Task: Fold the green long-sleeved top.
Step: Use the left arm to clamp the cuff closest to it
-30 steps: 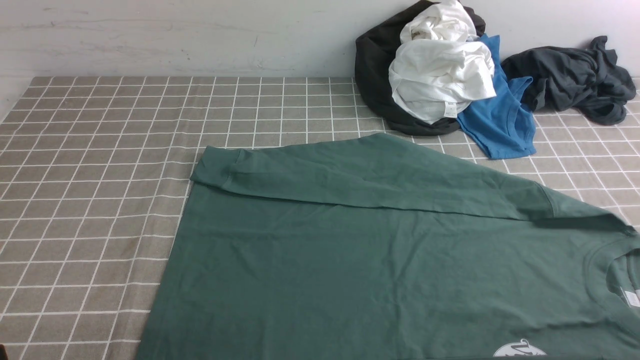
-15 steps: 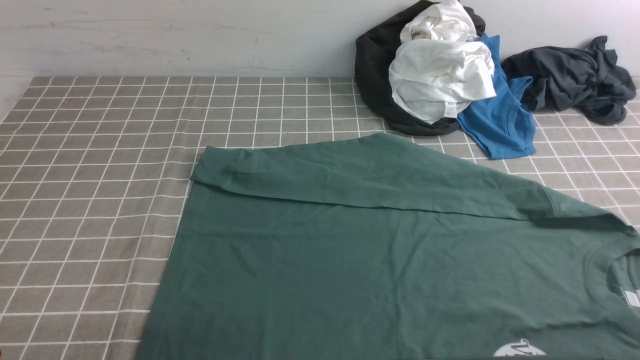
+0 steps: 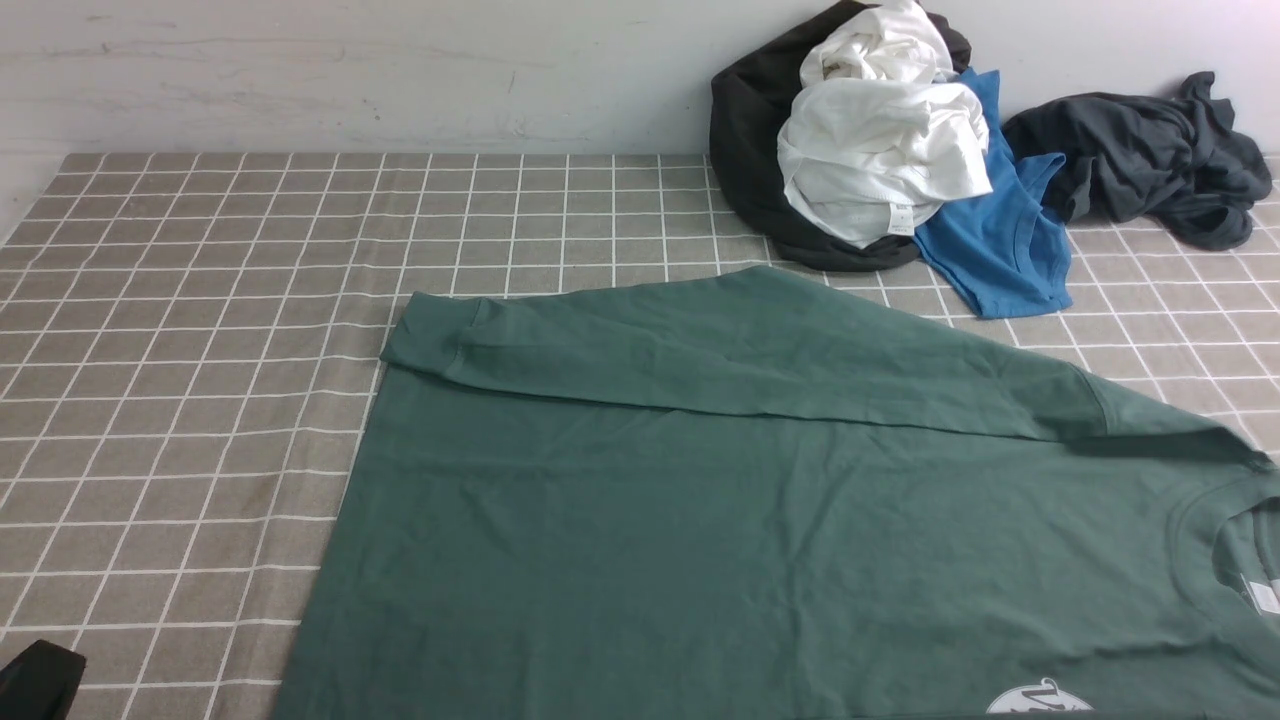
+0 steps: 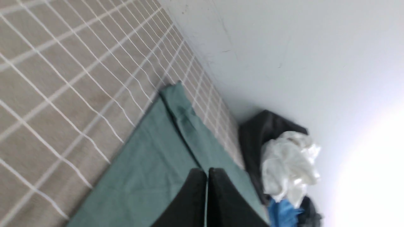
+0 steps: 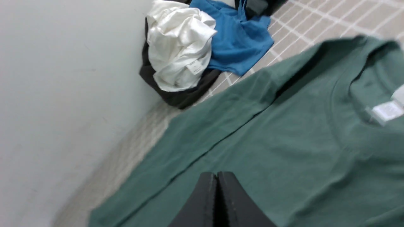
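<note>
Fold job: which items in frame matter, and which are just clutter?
In the job: green long-sleeved top, laid flat, far sleeve folded across.
Lying about: white garment, blue shirt, black garment, dark grey garment, all bunched at the far right.

Table under a grey-brown checked cloth [image 3: 200, 300] with white grid lines, far edge against the wall. Green long-sleeved top [image 3: 700, 540] lies flat on the cloth, near-centre to right, neck toward the right. One sleeve [image 3: 700, 350] is folded across the body along its far side. Far right corner: black garment [image 3: 745, 150] heaped up, white garment [image 3: 880, 160] on top of it, blue shirt [image 3: 1000, 250] touching the heap, dark grey garment [image 3: 1140, 160] just beside.
</note>
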`<action>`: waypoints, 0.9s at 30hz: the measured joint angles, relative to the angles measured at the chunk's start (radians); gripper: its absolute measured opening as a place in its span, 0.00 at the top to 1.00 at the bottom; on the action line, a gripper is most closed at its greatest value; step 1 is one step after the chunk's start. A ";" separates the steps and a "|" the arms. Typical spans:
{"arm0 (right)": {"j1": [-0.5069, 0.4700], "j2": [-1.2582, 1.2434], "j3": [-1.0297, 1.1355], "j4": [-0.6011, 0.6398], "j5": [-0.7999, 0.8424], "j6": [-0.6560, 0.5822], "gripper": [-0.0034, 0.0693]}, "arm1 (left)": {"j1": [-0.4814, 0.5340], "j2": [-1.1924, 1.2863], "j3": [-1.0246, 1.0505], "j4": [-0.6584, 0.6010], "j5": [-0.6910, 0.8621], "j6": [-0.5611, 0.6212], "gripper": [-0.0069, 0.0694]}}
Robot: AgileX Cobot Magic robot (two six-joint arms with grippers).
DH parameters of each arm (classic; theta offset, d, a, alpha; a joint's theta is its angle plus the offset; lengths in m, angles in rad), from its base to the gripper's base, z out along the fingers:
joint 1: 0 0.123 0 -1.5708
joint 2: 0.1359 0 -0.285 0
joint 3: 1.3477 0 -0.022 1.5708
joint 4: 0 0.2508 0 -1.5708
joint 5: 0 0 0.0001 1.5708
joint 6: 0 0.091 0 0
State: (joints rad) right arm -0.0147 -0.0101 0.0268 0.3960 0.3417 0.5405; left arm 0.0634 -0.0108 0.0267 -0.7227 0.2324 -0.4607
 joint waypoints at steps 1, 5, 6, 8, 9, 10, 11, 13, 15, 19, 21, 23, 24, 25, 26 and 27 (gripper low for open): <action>0.000 0.000 0.000 0.049 0.000 0.010 0.97 | 0.000 0.000 0.000 -0.024 -0.001 0.000 0.92; 0.000 0.000 0.000 0.121 -0.002 0.021 0.97 | 0.000 0.000 0.000 -0.054 -0.003 0.057 0.92; 0.000 0.000 0.000 0.117 -0.007 0.018 0.97 | 0.000 0.000 0.000 -0.057 -0.003 0.074 0.92; 0.000 0.000 0.000 0.099 -0.017 0.014 0.97 | 0.000 0.000 0.000 -0.061 -0.004 0.091 0.92; 0.000 0.000 0.000 0.092 -0.020 0.013 0.97 | 0.000 0.000 0.000 -0.064 -0.004 0.096 0.92; 0.000 0.000 0.000 0.088 -0.025 0.011 0.97 | 0.000 0.000 0.000 -0.064 -0.004 0.106 0.92; 0.000 0.000 0.000 0.086 -0.025 0.011 0.97 | 0.000 0.000 0.000 -0.064 -0.004 0.106 0.92; 0.000 0.000 0.000 0.085 -0.039 -0.001 0.97 | 0.000 0.000 -0.029 -0.054 0.023 0.172 0.92; 0.000 0.000 0.000 0.072 -0.047 -0.041 0.97 | 0.000 0.000 -0.120 -0.016 0.075 0.320 0.92; 0.000 0.000 -0.036 0.032 -0.036 -0.163 0.97 | 0.000 0.020 -0.299 0.046 0.205 0.609 0.92; 0.000 0.021 -0.101 0.000 -0.028 -0.235 0.97 | 0.000 0.090 -0.404 0.089 0.311 0.693 0.92; 0.000 0.087 -0.176 -0.045 -0.011 -0.304 0.97 | 0.000 0.214 -0.504 0.167 0.454 0.731 0.92; 0.000 0.166 -0.263 -0.086 0.025 -0.378 0.97 | 0.000 0.344 -0.580 0.261 0.584 0.743 0.92; 0.000 0.210 -0.295 -0.106 0.050 -0.412 0.97 | -0.001 0.387 -0.616 0.295 0.623 0.747 0.92; 0.000 0.257 -0.350 -0.124 0.079 -0.448 0.97 | -0.005 0.456 -0.650 0.353 0.681 0.750 0.92; 0.000 0.316 -0.407 -0.142 0.124 -0.495 0.97 | -0.015 0.532 -0.693 0.408 0.732 0.751 0.92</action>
State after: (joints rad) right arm -0.0147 0.3063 -0.3799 0.2537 0.4653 0.0457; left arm 0.0479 0.5214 -0.6667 -0.3145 0.9641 0.2899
